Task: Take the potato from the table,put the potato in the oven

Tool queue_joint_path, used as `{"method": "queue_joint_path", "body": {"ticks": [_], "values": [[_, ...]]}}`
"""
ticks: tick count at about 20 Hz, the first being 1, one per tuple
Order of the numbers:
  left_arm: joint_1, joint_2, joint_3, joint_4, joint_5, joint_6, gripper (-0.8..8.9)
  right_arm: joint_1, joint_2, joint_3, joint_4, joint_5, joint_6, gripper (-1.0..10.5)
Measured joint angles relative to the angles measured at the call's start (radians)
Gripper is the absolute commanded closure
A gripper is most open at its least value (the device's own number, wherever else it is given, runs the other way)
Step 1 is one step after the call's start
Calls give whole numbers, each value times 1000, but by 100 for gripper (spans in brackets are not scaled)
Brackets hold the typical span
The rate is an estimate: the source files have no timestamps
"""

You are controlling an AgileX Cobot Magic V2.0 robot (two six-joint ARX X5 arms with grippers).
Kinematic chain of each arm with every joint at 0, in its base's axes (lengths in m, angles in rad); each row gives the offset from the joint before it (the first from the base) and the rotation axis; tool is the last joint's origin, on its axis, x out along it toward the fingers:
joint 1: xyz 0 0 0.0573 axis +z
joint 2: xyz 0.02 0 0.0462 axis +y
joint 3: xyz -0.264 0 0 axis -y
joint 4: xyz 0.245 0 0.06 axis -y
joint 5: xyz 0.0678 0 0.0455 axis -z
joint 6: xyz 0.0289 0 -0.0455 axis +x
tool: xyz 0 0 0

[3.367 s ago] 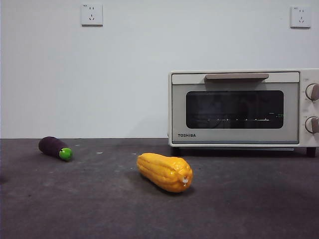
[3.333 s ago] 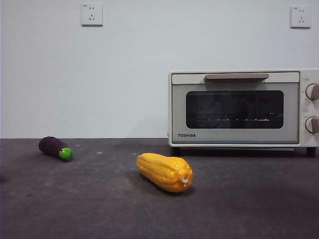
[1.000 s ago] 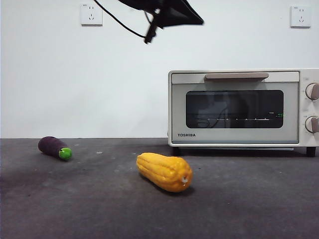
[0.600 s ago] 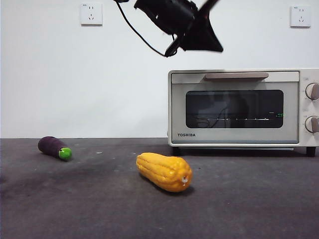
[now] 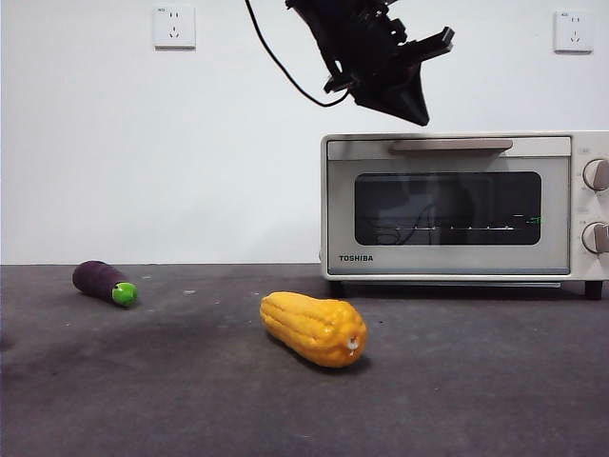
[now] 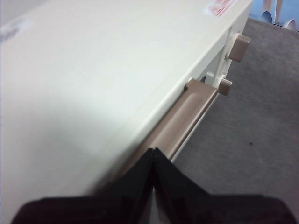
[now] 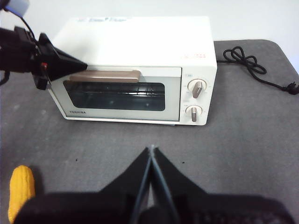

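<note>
The potato shows in the front and right wrist views. The cream-white oven (image 5: 457,205) stands at the back right of the dark grey table (image 5: 143,390), its glass door closed. My left gripper (image 5: 417,116) hangs shut just above the oven's top front edge, its tip (image 6: 153,151) close over the left part of the tan handle (image 6: 189,119). The right wrist view shows that same gripper (image 7: 83,64) beside the left end of the handle (image 7: 105,75). My right gripper (image 7: 151,148) is shut and empty, held high over the table in front of the oven (image 7: 140,44).
The potato, a long ridged yellow vegetable (image 5: 314,328), lies mid-table, also seen as the yellow vegetable (image 7: 21,191) in the right wrist view. A purple eggplant (image 5: 103,282) lies at the far left. Two knobs (image 7: 196,99) sit on the oven's right, and a black power cord (image 7: 247,63) trails behind it.
The left arm has come in from the top and moved right, from above the table's middle to just over the oven's handle. Vegetables and oven have not moved.
</note>
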Motion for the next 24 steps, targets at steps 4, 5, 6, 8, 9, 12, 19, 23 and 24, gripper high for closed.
{"method": "queue_joint_path", "body": {"ticks": [4,5,6,8,9,12,19,23,24], "values": [[-4,7,0,20,-58,46,820,0,7,0,0,0,-11,946],[-4,11,1,22,-58,55,820,0,7,0,0,0,-11,946],[-4,15,1,22,-59,64,820,0,7,0,0,0,-13,946],[-4,23,1,22,-61,75,820,0,6,0,1,0,-15,946],[-4,27,1,24,-61,80,820,0,6,0,1,0,-15,946],[-4,36,1,53,-60,87,821,0,7,0,2,0,-18,946],[-4,48,1,68,-52,90,821,0,7,0,2,1,-36,946],[-5,62,11,74,-47,89,821,0,14,0,3,1,-38,946],[-6,64,13,73,-45,89,821,0,18,0,4,1,-39,946]]}}
